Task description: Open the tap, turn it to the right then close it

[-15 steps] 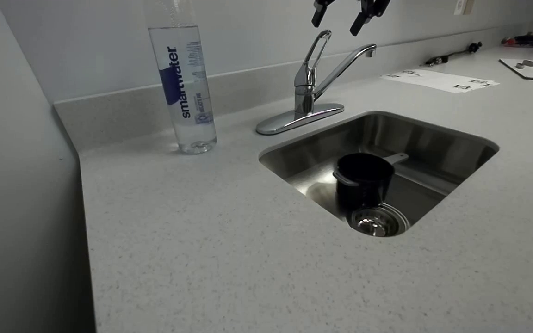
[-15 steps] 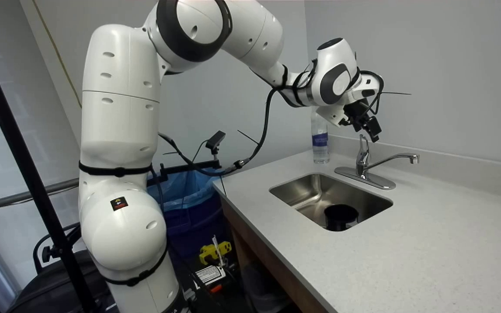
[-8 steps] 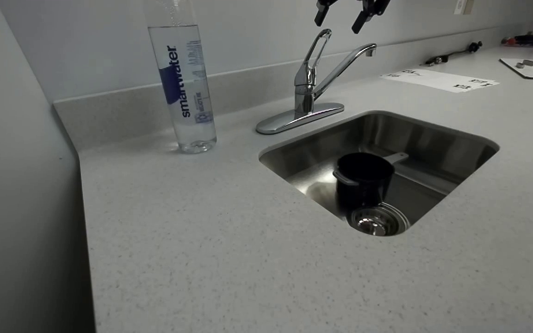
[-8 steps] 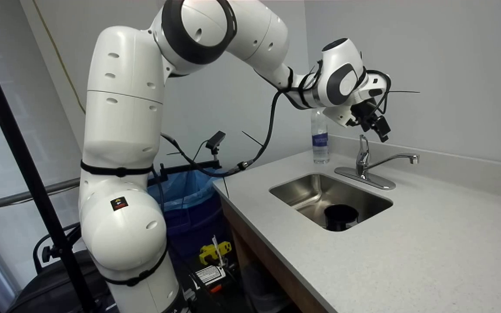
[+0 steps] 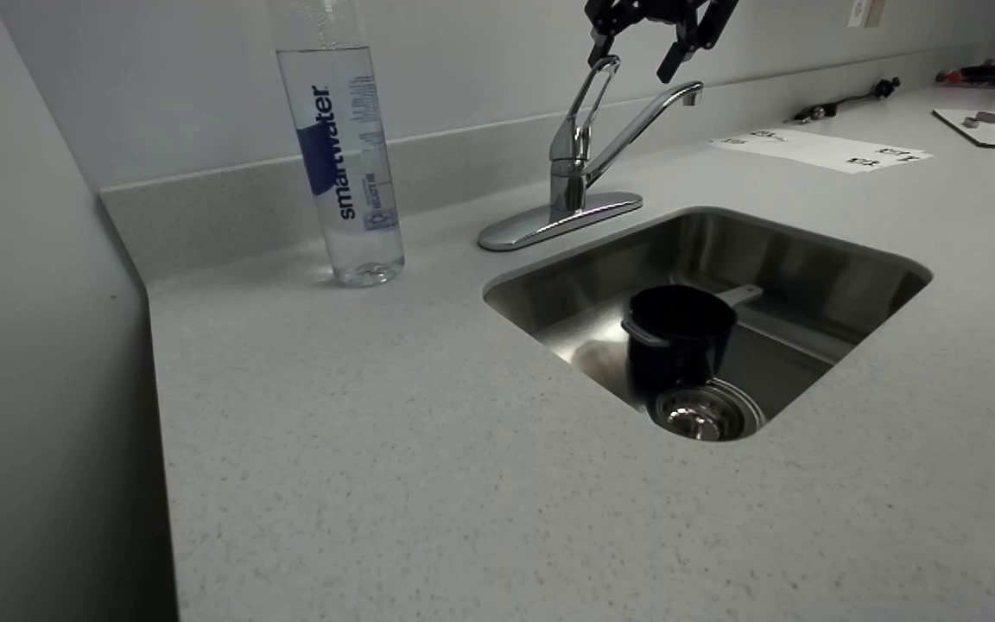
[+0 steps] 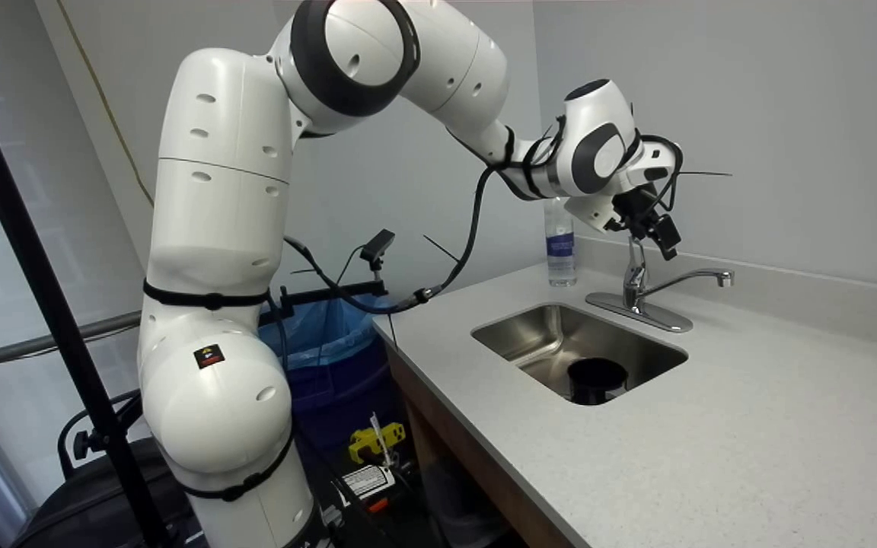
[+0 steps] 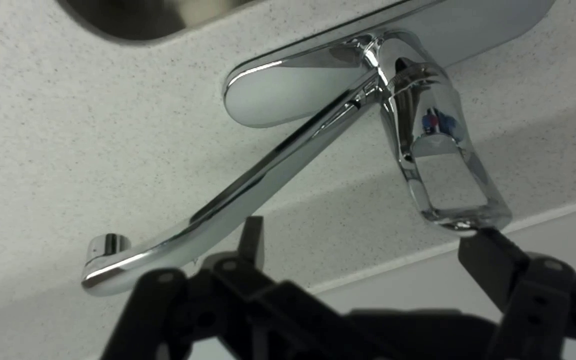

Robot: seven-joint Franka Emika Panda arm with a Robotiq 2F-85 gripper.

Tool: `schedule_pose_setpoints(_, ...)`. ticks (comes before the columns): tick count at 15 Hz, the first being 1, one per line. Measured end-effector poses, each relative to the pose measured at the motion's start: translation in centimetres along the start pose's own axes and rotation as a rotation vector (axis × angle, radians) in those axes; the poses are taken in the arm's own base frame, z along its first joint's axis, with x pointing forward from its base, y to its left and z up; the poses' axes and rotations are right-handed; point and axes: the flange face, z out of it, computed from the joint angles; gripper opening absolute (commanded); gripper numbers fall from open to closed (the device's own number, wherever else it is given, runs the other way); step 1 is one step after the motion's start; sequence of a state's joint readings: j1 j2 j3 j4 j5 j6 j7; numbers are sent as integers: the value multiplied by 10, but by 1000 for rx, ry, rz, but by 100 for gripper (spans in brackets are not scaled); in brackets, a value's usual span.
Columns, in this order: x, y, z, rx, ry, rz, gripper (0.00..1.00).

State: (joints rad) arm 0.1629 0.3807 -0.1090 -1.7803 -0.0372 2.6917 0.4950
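Observation:
The silver tap (image 5: 568,186) stands on its oval base plate behind the sink; it also shows in an exterior view (image 6: 631,289) and in the wrist view (image 7: 408,55). Its looped lever (image 7: 440,120) points up and back toward the wall. Its spout (image 7: 263,185) angles off to one side. My gripper (image 5: 632,69) is open and empty, just above the lever's top; it also shows in the wrist view (image 7: 368,232). In the wrist view the right finger (image 7: 490,262) overlaps the lever's end; I cannot tell if they touch. The left finger (image 7: 252,237) is apart from the lever, near the spout.
A tall water bottle (image 5: 346,147) stands beside the tap on the counter (image 5: 333,432). A black pot (image 5: 679,358) sits in the steel sink (image 5: 567,324). The wall (image 6: 751,152) rises close behind the tap. Papers (image 5: 817,151) lie further along the counter.
My gripper first moved right in the view that shows the arm, then came down toward the lever's top. It stays open. The tap has not moved.

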Motion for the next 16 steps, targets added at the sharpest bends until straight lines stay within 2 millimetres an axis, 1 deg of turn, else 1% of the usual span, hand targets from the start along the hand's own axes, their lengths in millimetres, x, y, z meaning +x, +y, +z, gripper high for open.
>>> schedule_pose_setpoints(5,-4,-2,-1,1,-10,-2,100)
schedule_pose_setpoints(7,-9,-2,-2,-1,-23,-3,100)
schedule_pose_setpoints(10,-22,0,-4,-11,-62,-9,100)
schedule_pose_setpoints(14,-45,5,-3,-34,-127,-22,100)
schedule_pose_setpoints(16,-51,7,-3,-36,-137,-23,100)
